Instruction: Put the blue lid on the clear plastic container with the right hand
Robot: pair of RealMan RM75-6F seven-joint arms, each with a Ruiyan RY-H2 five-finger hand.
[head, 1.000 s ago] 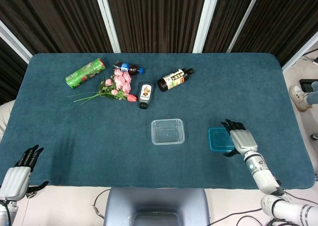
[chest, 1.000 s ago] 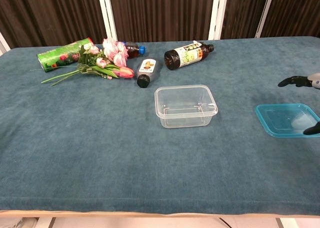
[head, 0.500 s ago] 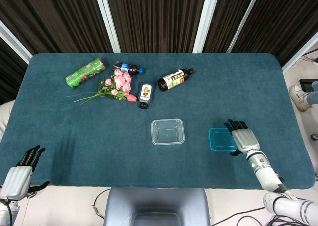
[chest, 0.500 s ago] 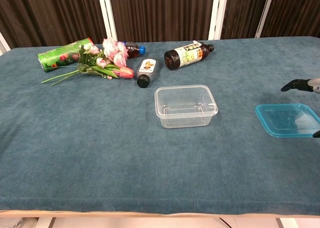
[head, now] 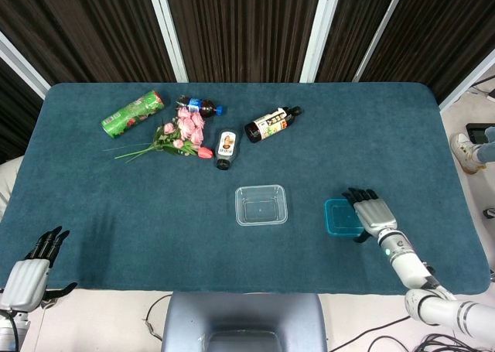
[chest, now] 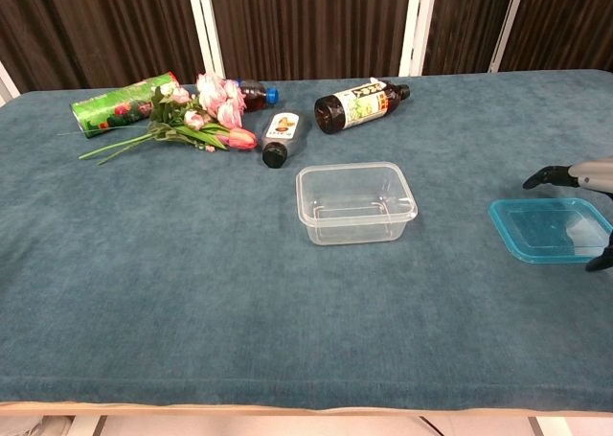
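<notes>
My right hand (head: 373, 213) hovers spread, holding nothing, over the blue lid (head: 341, 217). The clear plastic container (head: 261, 204) sits left of it. My left hand (head: 31, 271) hangs open off the near-left edge.

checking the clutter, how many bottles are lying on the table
3, all at the far side: a blue-capped bottle behind the flowers, a small dark bottle right of them, and a larger dark labelled bottle further right.

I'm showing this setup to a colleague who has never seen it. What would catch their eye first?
Probably the pink flower bouquet at the far left of the teal table, lying among a green can and bottles. Next, the clear plastic container standing open near the middle. To its right lies the blue lid, with the right hand over its right edge, fingers spread.
</notes>
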